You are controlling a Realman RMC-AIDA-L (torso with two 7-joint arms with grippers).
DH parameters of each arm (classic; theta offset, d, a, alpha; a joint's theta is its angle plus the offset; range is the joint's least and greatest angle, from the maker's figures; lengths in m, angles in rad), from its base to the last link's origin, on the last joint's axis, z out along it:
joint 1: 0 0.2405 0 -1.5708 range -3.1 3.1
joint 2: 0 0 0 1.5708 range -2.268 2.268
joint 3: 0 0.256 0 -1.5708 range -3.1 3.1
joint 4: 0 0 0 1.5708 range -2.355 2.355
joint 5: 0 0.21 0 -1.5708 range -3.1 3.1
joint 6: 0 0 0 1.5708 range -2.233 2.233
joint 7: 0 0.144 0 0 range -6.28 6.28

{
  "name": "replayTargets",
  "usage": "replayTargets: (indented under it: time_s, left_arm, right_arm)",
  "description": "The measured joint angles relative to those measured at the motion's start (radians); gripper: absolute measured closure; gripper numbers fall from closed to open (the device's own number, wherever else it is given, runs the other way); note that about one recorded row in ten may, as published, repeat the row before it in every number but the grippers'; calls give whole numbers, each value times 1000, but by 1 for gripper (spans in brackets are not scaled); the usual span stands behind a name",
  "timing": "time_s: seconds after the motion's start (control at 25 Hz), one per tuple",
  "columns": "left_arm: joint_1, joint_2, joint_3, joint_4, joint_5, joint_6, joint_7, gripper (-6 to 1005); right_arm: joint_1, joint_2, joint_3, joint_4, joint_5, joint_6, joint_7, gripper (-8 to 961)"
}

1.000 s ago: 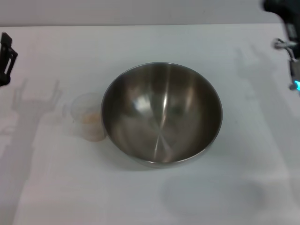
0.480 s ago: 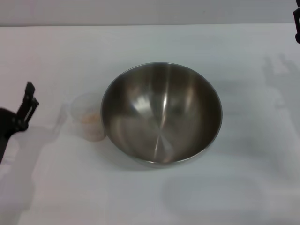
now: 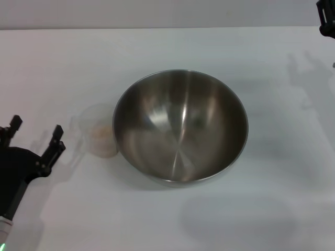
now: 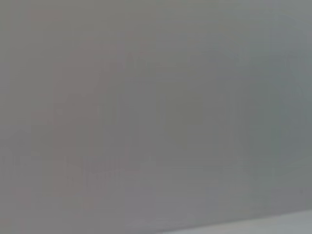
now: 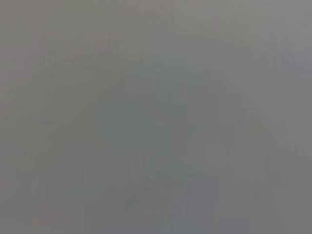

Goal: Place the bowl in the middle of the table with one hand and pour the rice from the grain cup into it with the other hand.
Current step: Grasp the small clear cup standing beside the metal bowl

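The large steel bowl (image 3: 180, 125) sits upright in the middle of the white table (image 3: 172, 47), and I see nothing inside it. The small clear grain cup (image 3: 98, 135) stands right against its left side, with pale rice (image 3: 100, 133) in the bottom. My left gripper (image 3: 35, 137) is open at the left edge of the head view, its two black fingers apart and pointing toward the cup, a short way left of it. Only a dark bit of my right arm (image 3: 326, 17) shows at the top right corner. Both wrist views show only blank grey.
The table's far edge (image 3: 167, 27) runs across the top of the head view. Arm shadows fall on the tabletop at the left and upper right.
My left gripper has swung down and in from the far left edge toward the cup. My right arm has drawn back into the top right corner. Bowl and cup have not moved.
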Motion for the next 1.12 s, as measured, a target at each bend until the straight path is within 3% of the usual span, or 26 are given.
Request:
replayTargets:
  time_s: [0.36, 1.12]
  left_arm:
    - [-37, -2, -5, -10, -6, -137, 4, 175]
    - [-82, 1, -13, -2, -9, -189, 5, 194]
  right_arm:
    - [23, 0, 0, 17, -1, 8, 0, 539]
    - [8, 3, 0, 23, -7, 18, 0, 538]
